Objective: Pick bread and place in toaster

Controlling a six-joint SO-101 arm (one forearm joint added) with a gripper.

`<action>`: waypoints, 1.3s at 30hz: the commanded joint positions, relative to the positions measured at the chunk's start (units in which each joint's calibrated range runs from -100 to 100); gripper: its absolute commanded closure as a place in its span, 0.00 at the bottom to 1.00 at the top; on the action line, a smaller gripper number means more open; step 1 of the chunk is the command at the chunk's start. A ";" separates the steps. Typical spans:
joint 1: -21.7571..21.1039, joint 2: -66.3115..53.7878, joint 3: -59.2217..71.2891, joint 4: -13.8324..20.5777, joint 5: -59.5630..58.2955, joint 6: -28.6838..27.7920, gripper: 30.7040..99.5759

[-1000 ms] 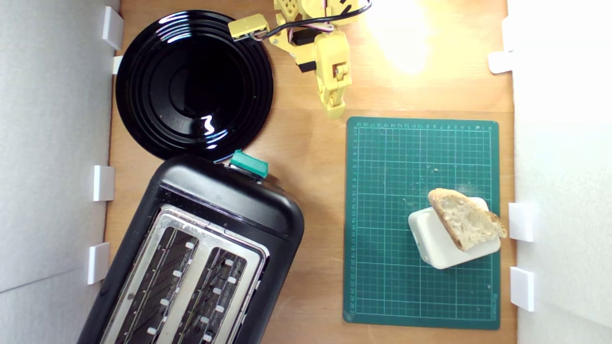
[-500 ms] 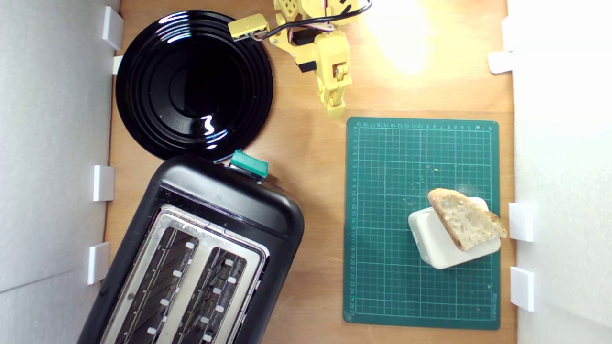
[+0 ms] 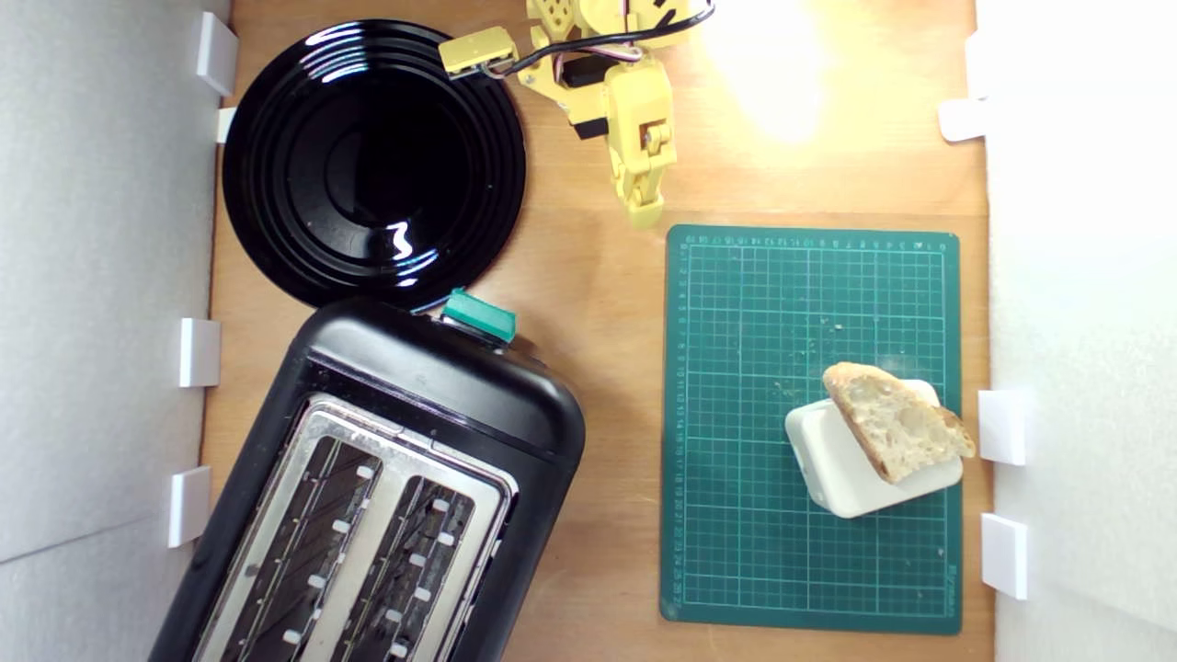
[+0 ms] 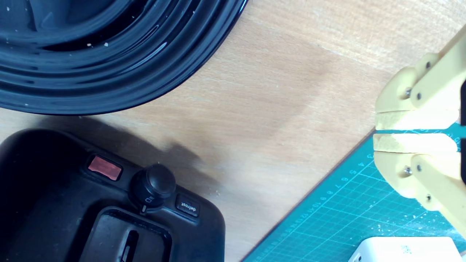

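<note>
Overhead, hangs folded near the worktop's (image 3: 588, 276) far edge beside the black plate (image 3: 372, 161). Claw (image 4: 415, 131) nearly closed, empty, well apart from bread (image 3: 897, 423).

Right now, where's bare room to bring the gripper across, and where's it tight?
Bare wood runs between the toaster and the mat, up to the gripper. The mat's upper half is free. Tight spots: the plate meets the toaster, and the bread on the white block sits near the mat's edge.
</note>
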 commanded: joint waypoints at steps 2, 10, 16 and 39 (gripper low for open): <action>-0.10 0.04 0.03 -0.09 0.28 0.13 0.81; -0.01 0.04 -0.06 0.10 0.28 0.19 0.80; 0.47 0.95 -0.51 0.82 0.20 0.29 0.81; -5.41 32.73 -1.87 0.37 -39.14 3.43 0.80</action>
